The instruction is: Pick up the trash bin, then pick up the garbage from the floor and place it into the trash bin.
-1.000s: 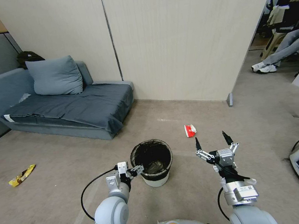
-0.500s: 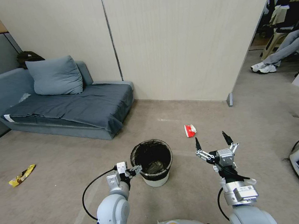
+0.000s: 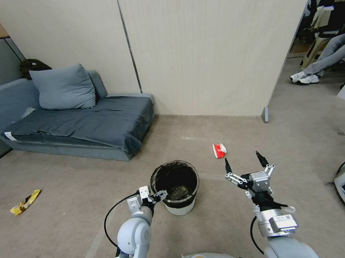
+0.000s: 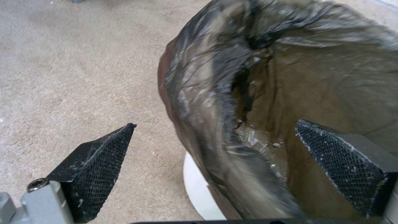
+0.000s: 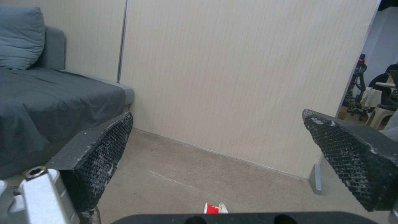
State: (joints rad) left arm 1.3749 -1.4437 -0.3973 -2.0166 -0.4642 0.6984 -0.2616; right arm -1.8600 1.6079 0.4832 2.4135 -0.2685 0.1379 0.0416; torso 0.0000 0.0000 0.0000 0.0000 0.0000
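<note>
The left end effector (image 3: pixel 159 194) is spread wide, straddling the black-lined rim of the small round white plastic trash bin (image 3: pixel 176 186) on the carpeted floor (image 3: pixel 66 233), apparently positioned to clamp it for lifting. The right end effector (image 3: pixel 246 163) hovers spread and empty. A red-and-white wrapper (image 3: pixel 219 150) lies just beyond it, a yellow snack packet (image 3: pixel 25 202) well off left, neither obstructed.

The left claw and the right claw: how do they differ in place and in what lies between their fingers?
The left claw sits at the trash bin, its fingers straddling the bag-lined rim; the right claw hangs free beside the bin, with nothing between its fingers. The right claw faces a red wrapper on the floor. Both are open.
</note>
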